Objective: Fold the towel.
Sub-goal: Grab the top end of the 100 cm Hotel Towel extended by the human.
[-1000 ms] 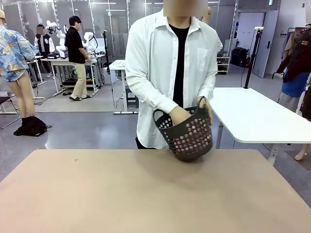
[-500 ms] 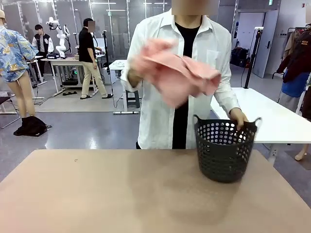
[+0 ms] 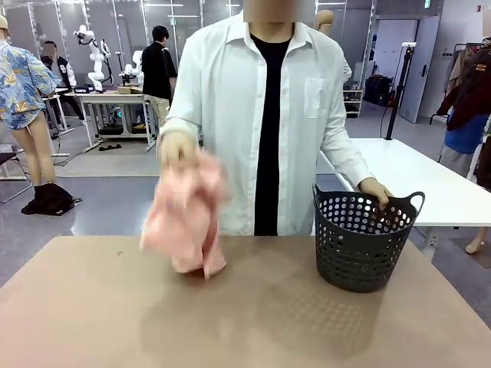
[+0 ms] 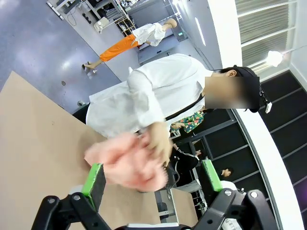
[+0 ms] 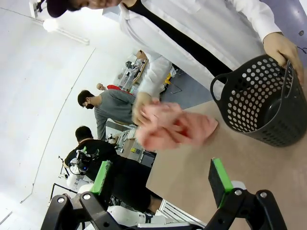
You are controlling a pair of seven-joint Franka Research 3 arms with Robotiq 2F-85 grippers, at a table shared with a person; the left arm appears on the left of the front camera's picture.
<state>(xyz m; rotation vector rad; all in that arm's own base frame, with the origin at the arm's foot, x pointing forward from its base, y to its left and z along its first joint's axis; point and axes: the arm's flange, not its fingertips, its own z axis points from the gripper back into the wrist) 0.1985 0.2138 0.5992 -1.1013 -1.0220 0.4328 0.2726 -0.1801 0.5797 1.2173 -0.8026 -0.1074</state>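
Note:
The pink towel hangs bunched from a person's hand at the far side of the table, its lower end reaching the tabletop left of centre. It is blurred in the left wrist view and the right wrist view. My left gripper is open, with nothing between its green pads, well short of the towel. With jaws wide and empty, my right gripper is open too, also short of it.
A dark perforated basket stands on the far right of the brown table, with the person's other hand on its rim; the right wrist view also shows the basket. A white table stands behind at the right.
The person set the basket down to the right, pulled the towel out of it, raised it to chest height, then swung it down to the left onto the table.

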